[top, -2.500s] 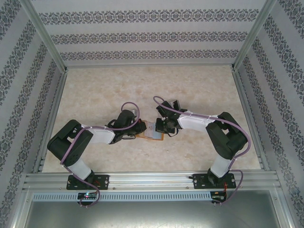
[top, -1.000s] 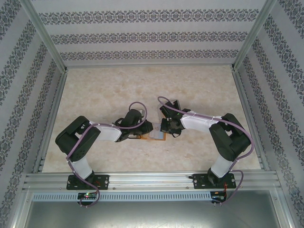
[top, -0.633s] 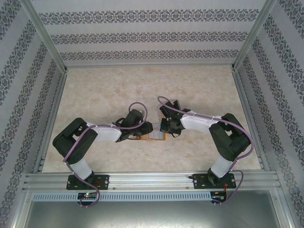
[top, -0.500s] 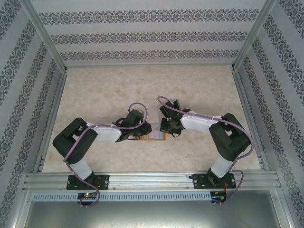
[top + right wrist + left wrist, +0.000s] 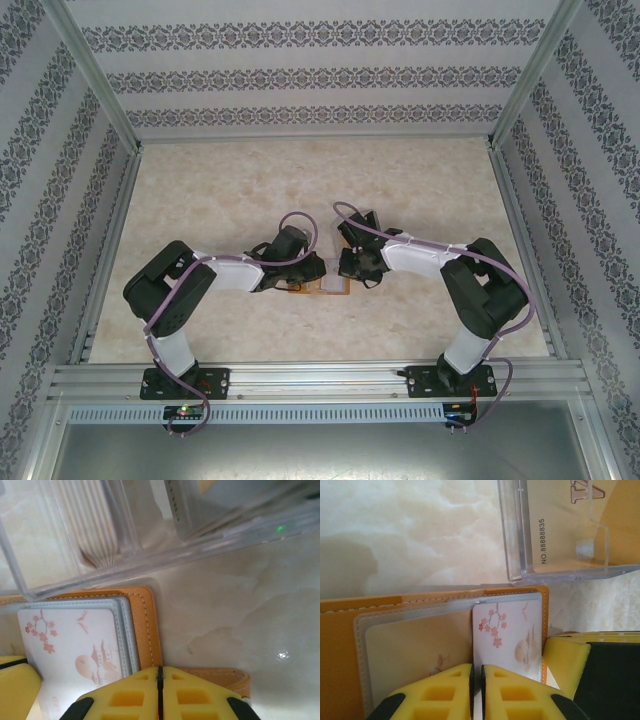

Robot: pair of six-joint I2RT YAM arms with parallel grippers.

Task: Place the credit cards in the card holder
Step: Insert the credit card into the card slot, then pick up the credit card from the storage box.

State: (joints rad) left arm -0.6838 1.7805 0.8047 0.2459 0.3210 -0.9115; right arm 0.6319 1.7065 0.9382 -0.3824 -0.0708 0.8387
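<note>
The card holder (image 5: 340,645) (image 5: 146,625) (image 5: 326,291) lies open on the table, orange-tan with grey sleeves. A white credit card (image 5: 507,635) (image 5: 75,645) printed with blossoms lies in its right-hand pocket. A pale tan card (image 5: 410,650) sits under the left clear sleeve. My left gripper (image 5: 476,690) (image 5: 306,271) is open to a thin slit, its tips at the white card's near left edge, nothing clamped. My right gripper (image 5: 159,682) (image 5: 350,268) is shut, its tips resting on the holder's orange rim beside the clasp tab (image 5: 222,677).
A clear plastic box (image 5: 555,535) (image 5: 100,535) stands just beyond the holder, with several cards on edge (image 5: 92,537) inside. The right gripper's yellow finger (image 5: 565,655) is close to the card's right side. The metal frame rails (image 5: 320,380) border the table.
The left arm has reached a little further right and forward over the holder, and its jaws have widened slightly. The right arm has moved a little to the right.
</note>
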